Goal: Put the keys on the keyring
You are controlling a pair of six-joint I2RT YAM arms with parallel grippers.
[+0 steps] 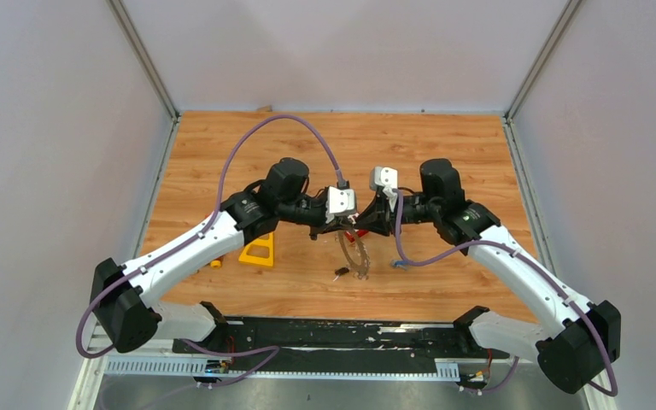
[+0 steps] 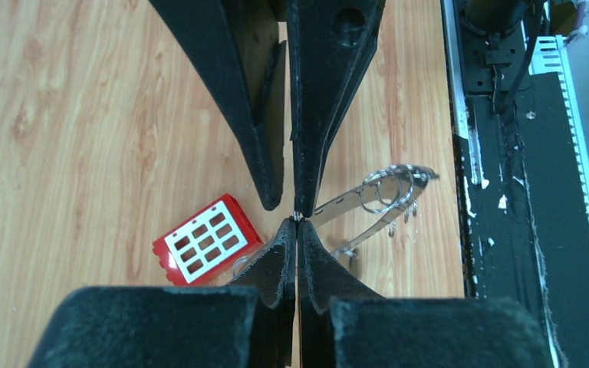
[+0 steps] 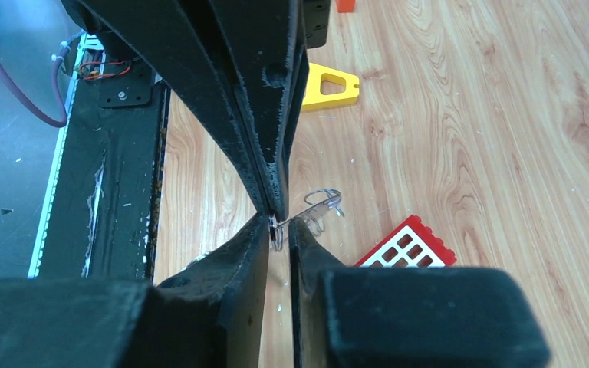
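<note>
Above the middle of the wooden surface, the left gripper and right gripper are set tip to tip. The keyring is clamped in the shut left gripper and hangs below it. The right gripper's jaws are parted slightly around its wire, apparently without pinching. The black key is seen at the ring's seven o'clock and the blue key at four o'clock, both loose.

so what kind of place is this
Probably a robotics lab test cell: a wooden tabletop walled by plain white panels, a left arm and right arm bolted at its near edge, and a yellow triangular frame.
</note>
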